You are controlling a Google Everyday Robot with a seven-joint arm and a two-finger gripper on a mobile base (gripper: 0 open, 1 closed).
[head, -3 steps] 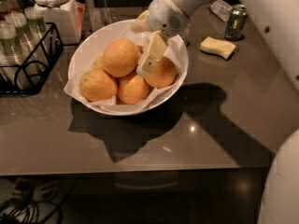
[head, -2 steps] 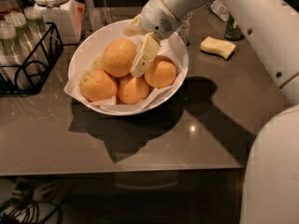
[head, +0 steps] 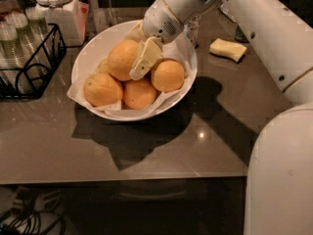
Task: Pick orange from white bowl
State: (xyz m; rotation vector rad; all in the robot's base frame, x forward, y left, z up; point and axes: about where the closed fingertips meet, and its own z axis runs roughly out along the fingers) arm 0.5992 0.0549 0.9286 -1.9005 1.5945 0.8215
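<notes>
Big white arm [head: 274, 38] stretches across the table [head: 146, 153]. Directly under the gripper [head: 142, 58]: the white bowl [head: 90, 53]. The gripper is down on the fruit pile, pressed against the orange [head: 121, 58] on top. Grasping or loose? Cannot tell. A sponge [head: 228, 49] lies well apart from it.

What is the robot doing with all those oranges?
The robot's arm is reaching into the white bowl. Its claw is down against the biggest orange, at the top of the pile. That orange has not been lifted yet; it rests on the other oranges in the bowl.
</notes>
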